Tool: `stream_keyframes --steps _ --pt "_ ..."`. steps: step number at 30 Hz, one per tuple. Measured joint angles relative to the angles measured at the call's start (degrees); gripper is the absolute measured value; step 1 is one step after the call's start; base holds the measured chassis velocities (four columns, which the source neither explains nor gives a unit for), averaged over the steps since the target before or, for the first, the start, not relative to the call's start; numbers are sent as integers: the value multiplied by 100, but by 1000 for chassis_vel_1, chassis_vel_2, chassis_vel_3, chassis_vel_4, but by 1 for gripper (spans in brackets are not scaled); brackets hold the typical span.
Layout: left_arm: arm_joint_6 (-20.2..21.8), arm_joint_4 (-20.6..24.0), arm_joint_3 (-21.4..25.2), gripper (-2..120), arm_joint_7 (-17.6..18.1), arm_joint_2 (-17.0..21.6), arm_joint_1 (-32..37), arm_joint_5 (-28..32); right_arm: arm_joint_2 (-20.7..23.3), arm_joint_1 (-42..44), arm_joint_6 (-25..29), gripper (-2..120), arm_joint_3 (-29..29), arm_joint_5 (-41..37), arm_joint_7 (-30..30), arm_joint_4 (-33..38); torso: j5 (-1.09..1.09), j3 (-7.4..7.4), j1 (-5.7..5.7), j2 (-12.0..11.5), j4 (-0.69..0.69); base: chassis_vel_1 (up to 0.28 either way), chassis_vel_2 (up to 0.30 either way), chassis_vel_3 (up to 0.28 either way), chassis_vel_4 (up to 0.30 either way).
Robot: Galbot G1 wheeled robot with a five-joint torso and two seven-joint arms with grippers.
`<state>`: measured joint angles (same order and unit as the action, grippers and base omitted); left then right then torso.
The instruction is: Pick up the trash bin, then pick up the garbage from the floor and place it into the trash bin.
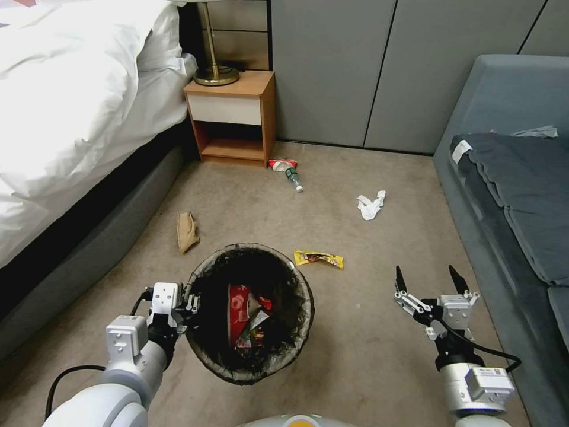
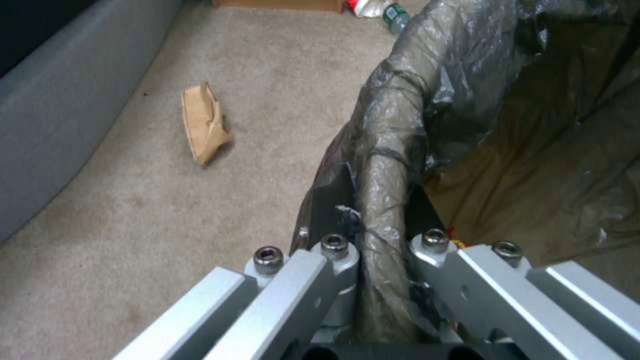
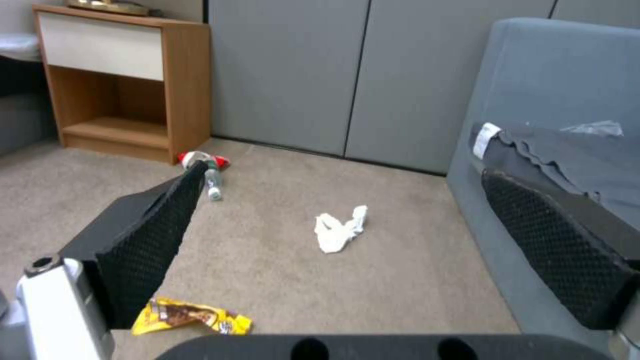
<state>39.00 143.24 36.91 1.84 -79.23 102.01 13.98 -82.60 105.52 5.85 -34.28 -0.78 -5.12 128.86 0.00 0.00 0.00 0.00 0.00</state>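
right gripper (image 1: 431, 283) hung wide open and empty, yellow wrapper (image 1: 319, 259) at its ten o'clock lying crosswise, while left gripper (image 1: 188, 303) clamped the trash bin (image 1: 249, 314) rim.

Bed (image 1: 65, 107): white duvet over a dark grey base, along the room's left side.
Nightstand (image 1: 232, 115): wooden, 1 white drawer above 1 open shelf, beside the bed against the wall.
Lamp (image 1: 214, 71): brass base and stem, on the nightstand top.
Sofa (image 1: 515, 196): grey-blue, dark blanket draped on its seat.
Wall panels (image 1: 379, 65): grey.
Carpet (image 1: 379, 332): beige.
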Motion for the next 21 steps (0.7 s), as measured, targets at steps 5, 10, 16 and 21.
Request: stream_keyframes --steps 5,10,16,21 --pt "15 0 3 1 0 0 19 -2 2 1 4 100 -6 -2 1 3 0 0 0 0 0 -92 96 97 -79" --pt "38 0 5 1 0 2 52 -7 7 9 23 100 -26 -15 27 4 0 0 0 0 0 -75 70 80 -91" --pt "53 0 15 1 0 14 72 -16 15 13 50 100 -12 -17 45 -5 0 0 0 0 0 -82 91 71 -79" --pt "57 0 18 1 0 16 77 -19 30 11 77 100 17 -17 52 -43 -1 0 0 0 0 -90 117 99 -106"
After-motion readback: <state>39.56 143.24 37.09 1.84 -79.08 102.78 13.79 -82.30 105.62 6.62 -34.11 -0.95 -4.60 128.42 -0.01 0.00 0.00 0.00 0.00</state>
